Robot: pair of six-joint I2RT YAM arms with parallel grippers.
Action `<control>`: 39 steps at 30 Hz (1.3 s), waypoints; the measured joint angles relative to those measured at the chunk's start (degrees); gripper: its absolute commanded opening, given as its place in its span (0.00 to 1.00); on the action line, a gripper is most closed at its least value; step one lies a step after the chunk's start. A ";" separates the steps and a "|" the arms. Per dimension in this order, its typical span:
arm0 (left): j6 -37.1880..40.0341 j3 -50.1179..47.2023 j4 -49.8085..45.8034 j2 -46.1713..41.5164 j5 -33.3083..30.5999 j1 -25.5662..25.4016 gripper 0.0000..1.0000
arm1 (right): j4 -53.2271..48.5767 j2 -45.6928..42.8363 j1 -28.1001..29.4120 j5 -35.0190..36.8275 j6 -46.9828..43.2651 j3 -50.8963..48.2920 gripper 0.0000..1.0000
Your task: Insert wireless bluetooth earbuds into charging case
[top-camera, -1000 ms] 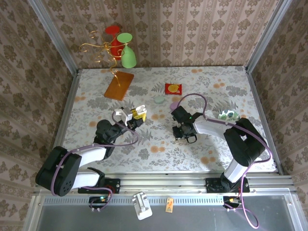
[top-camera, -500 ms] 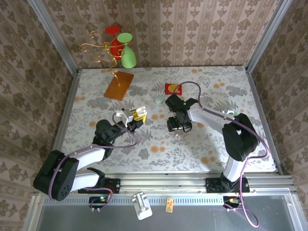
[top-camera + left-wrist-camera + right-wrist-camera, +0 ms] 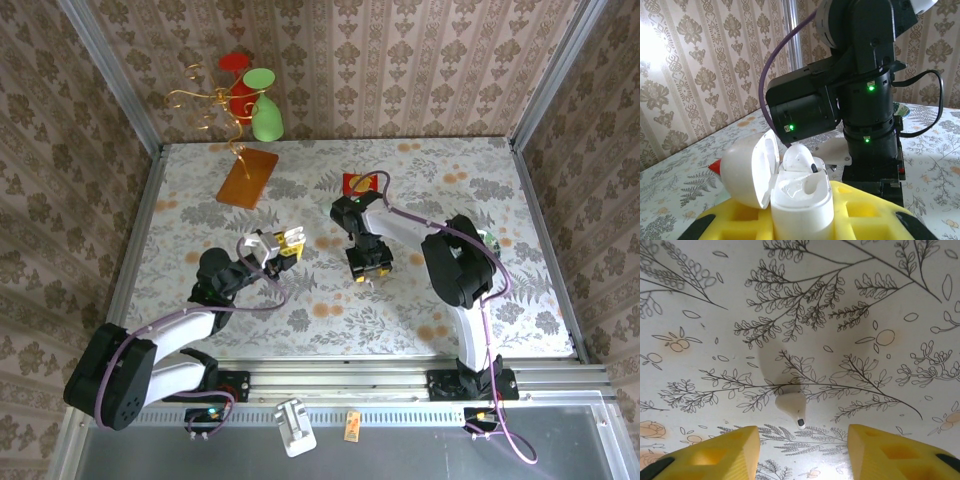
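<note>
Nearest, L gripper (image 3: 286,243) is clamped on the charging case (image 3: 802,202), holding it upright off the tabletop (image 3: 330,320) w/ its lid (image 3: 747,170) swung open to one side; in the L wrist view a seated earbud (image 3: 798,161) looks to be already in the far well, dark tip showing; the near well looks vacant, though glare makes that hard to swear to; R arm (image 3: 860,100) stands just beyond the case.

A little farther, R gripper (image 3: 802,452) points straight down at the tabletop, yellow pads (image 3: 715,455) spread w/ nothing between them; the loose earbud (image 3: 792,407) lies on its side on the floral print, ahead of the gap and approx. centred on it, touching neither pad.

Step in hand, as I read it: pickup of bud no. 2, approach phase, not yet grasped; task prob. about halfway.

Next move calls for:
- lower and nudge fwd so the pads straddle the bud;
- close gently, since it is tiny and smooth and apt to squirt out or roll;
- lift, carry across to the L-held case, line the stem up w/ the empty well.

L should hold steady, lid clear.

Far side: red packet (image 3: 352,184), orange-brown board (image 3: 248,178) and a green shape (image 3: 266,118) on gold wire by the back wall, all well apart from the work.
</note>
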 measured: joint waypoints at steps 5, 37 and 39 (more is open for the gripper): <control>0.20 0.00 -0.09 0.13 0.46 0.00 0.10 | -1.03 2.08 0.00 -0.09 -0.13 1.75 0.45; 0.00 0.07 0.07 3.41 4.04 0.04 0.10 | 1.03 2.47 0.15 -1.29 -1.60 -0.15 0.27; -0.09 0.09 0.76 3.78 4.09 0.02 0.10 | 2.21 0.26 0.13 -1.29 -1.60 -1.33 0.27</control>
